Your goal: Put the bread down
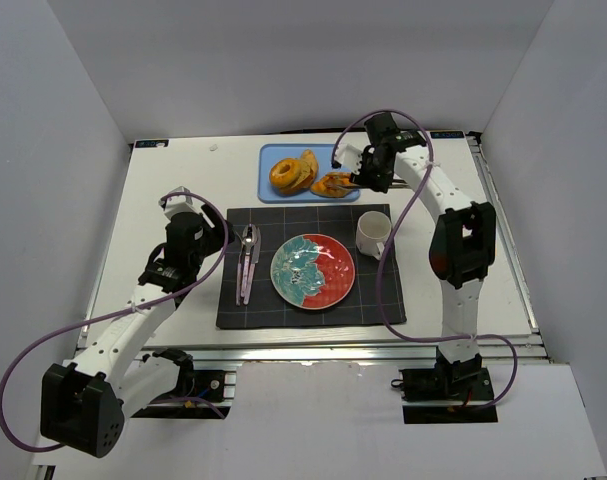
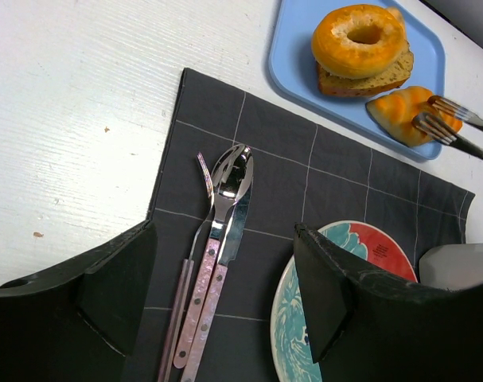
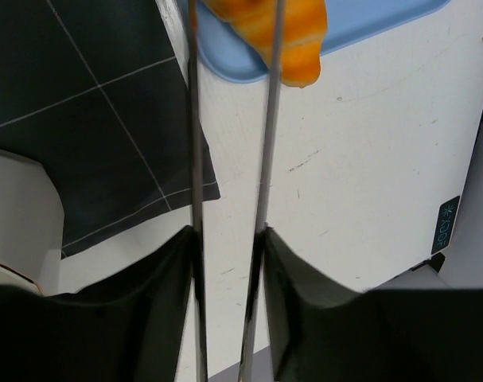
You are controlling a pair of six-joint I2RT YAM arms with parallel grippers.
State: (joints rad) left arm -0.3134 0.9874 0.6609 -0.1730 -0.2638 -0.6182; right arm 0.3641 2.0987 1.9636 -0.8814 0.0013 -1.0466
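Right claw squeezes tongs around the bread on the blue tray, apparently to lift it; left claw gapes open.

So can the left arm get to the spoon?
Probably yes. The left gripper hangs open just short of the spoon, which lies uncovered on the placemat. The tongs in the right gripper are off at the blue tray.

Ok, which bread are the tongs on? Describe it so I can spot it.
Beyond the dark placemat lies a blue tray. At its right end sits an orange croissant-like piece between the tongs. Unlike the ringed bagel stacked on a brown slice to its left, it is a ridged wedge with no hole.
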